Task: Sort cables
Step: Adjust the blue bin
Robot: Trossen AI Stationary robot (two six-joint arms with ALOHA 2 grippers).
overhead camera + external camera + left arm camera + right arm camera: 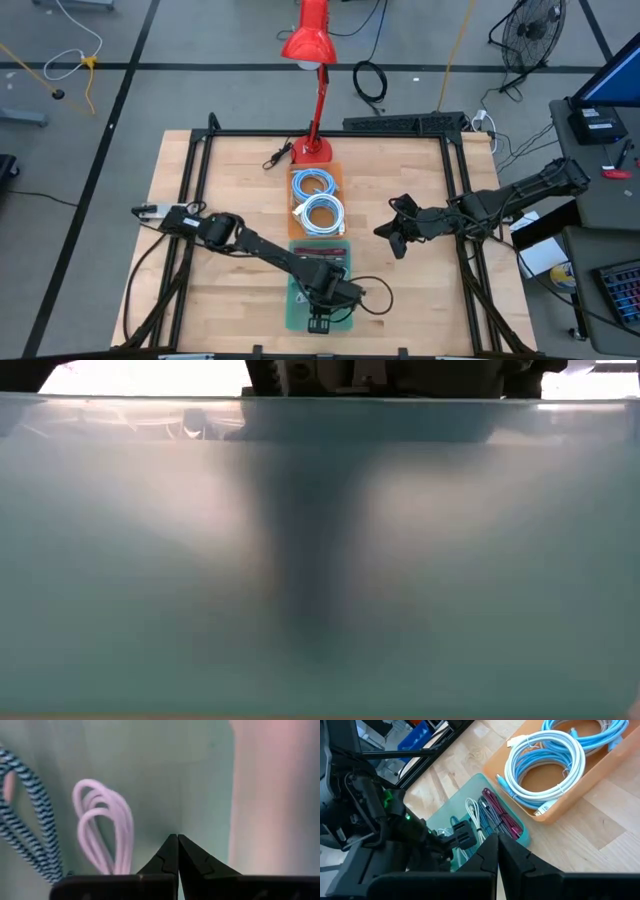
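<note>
An orange bin (341, 172) in the table's middle holds two light-blue coils (322, 213) (545, 762). Nearer me, a green bin (296, 310) holds short bundles: a white one (102, 827) (472, 812), a blue-and-black braided one (30, 835) and a dark red one (500, 817). My left gripper (319, 322) (177, 836) is shut with nothing between its fingers. It is low inside the green bin, beside the white bundle. My right gripper (384, 233) (497, 837) hovers shut, above the table to the right of both bins.
A red lamp (312, 40) stands on its base (312, 150) at the far edge, with a small black plug (275, 157) beside it. The green bin's wall (320, 560) fills the low view. Bare wood lies left and right of the bins.
</note>
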